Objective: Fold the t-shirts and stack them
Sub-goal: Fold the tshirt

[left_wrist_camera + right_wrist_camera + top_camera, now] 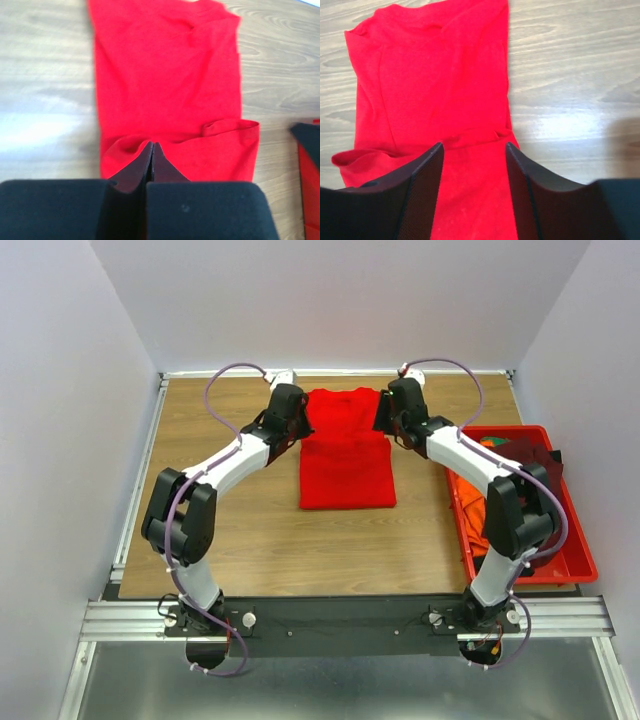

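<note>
Cloth took up the far middle of the wooden table (220, 550): one red t-shirt (345, 455), lying flat and already partly folded. From above it showed a narrower band at the far end and a broader, squarer slab nearer the arms, with one layer lapped over the other.

Both arms reached out to the shirt's far end, one on each side. The left gripper (152, 148) sat at the left edge with its fingers (136, 172) pressed tight together and no gap between them. In the left wrist view the tips appeared in front of a raised fold of the red cloth. Whether any fabric was actually caught between them I couldn't tell. A loose flap curled up just to the right of that spot.

The right gripper (474, 146) hung over the opposite edge with its fingers (422, 190) spread wide. Red cloth showed through the gap between them and nothing was gripped. Beyond the tips, the edge of the upper layer ran crosswise over the layer beneath.

Off to the right side of the table stood a red plastic bin (575, 562), well apart from the spread shirt. Inside it was a crumpled orange t-shirt (468, 502) — partly hidden behind the right arm.
</note>
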`<state>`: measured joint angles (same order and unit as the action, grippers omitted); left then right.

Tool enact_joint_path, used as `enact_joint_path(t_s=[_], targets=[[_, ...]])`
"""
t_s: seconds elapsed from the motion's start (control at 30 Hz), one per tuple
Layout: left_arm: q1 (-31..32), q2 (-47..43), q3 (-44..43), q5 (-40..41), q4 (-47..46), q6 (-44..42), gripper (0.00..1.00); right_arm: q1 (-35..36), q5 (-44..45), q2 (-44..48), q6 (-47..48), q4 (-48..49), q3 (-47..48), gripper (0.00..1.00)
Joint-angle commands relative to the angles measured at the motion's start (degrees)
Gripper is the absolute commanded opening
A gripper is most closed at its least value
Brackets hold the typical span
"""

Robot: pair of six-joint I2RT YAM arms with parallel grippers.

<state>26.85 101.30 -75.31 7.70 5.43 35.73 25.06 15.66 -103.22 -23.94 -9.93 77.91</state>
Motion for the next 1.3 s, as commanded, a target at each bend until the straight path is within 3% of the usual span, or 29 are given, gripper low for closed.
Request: enact_joint_path(t_s=[0.0,0.27,0.47,0.63,0.73,0.9,0.97,1.07,1.13,1.27], targets=[[-0.04,-0.57,4.11,4.33,1.07,2.51,0.0,-0.19,2.09,1.27,-1.1,-0.88,-4.78,0.56],[-0.04,7.05,2.11,3.63,0.98,2.86,0.0,-0.19,3.85,-4.61,-0.76,-0.88,-3.3,0.4],[-0.22,17.5,-7.2,3.81,3.26,1.19,0.0,-1.06,1.66,-16.29,0.13,-0.88,4.26,0.39],[-1.18,20.7,-8.9,3.46,4.24,1.71,0.0,-2.47,-0.01,-18.86,0.13,-0.88,6.03,0.4],[-1.8,18.85,-6.26,3.19,2.48,1.72,0.0,-3.09,0.24,-17.46,0.21,-0.88,4.71,0.41],[-2.59,16.66,-6.25,-0.05,1.0,0.05,0.0,-3.61,-2.12,-13.16,0.48,-1.14,4.18,0.52],[-2.51,15.25,-6.25,-1.98,-0.59,-1.61,0.07,-3.61,-3.44,-10.96,0.39,-1.23,3.92,0.57],[-2.51,11.38,-6.34,-4.63,-2.88,-3.12,0.28,-3.53,-5.11,-6.3,-0.4,-2.19,2.95,0.61],[-2.51,8.14,-5.99,-5.07,-3.06,-3.29,0.33,-3.53,-5.38,-2.1,-1.98,-2.89,1.46,0.62],[-1.72,1.72,-0.73,-4.54,-3.15,-0.4,0.27,-2.65,-8.36,5.82,-5.23,-3.25,-7.83,0.54]])
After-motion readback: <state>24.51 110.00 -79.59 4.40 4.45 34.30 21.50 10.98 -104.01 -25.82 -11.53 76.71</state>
